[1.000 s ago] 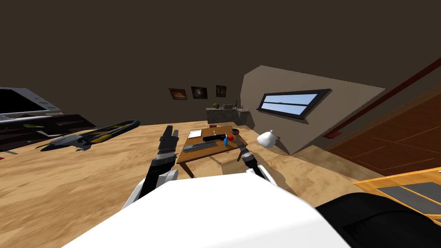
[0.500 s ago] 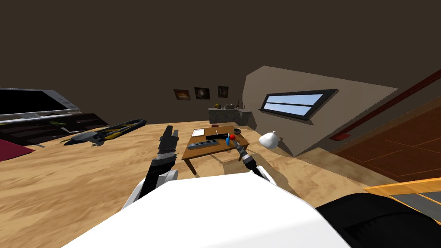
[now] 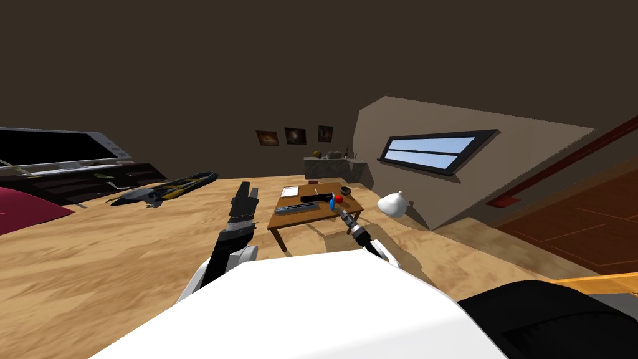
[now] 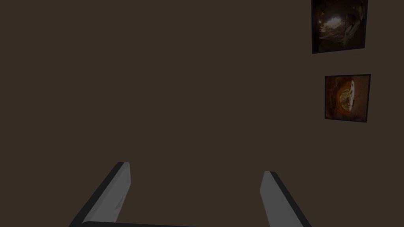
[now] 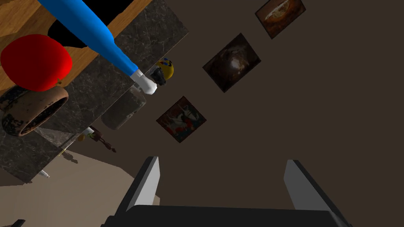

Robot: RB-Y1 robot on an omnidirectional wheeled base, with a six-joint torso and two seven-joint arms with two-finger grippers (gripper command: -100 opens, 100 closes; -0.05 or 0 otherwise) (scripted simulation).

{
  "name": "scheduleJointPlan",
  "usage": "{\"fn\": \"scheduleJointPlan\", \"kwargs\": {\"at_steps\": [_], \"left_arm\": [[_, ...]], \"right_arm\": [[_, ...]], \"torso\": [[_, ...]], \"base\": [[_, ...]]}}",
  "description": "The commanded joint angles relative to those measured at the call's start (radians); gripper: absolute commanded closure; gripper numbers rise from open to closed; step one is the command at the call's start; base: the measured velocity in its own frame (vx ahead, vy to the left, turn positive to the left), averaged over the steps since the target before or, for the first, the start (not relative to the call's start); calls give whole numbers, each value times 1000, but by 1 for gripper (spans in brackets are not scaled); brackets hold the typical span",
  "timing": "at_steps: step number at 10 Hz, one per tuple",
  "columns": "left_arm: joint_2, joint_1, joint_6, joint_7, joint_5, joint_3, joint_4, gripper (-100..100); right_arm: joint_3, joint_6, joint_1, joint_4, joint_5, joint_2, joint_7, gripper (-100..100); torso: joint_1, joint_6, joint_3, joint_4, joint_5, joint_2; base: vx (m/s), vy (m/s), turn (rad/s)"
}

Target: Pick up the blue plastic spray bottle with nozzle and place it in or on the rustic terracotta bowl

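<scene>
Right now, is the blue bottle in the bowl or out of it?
Out: the bottle is apart from the bowl, on the table.

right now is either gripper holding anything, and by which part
Nothing is held. The left gripper and right gripper are both open and empty; the bottle is on the table, ungripped.

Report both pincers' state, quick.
Left pincer: open, empty.
Right pincer: open, empty; the blue spray bottle sits apart from it, not gripped.
</scene>
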Motion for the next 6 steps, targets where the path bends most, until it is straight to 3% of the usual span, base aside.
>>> {"fn": "scheduleJointPlan", "kwargs": {"at_steps": [1,6], "left_arm": [[0,0,0,0,0,0,0,0],[0,0,0,0,0,0,0,0]], "right_arm": [[7,27,-17,45,22,-29,19,-100],[24,86,-79,185,81,-88,75,-100]], "torso": [[0,0,0,0,0,0],[0,0,-2,-1,0,-3]], "base": [[26,51,80],[62,49,61]]}}
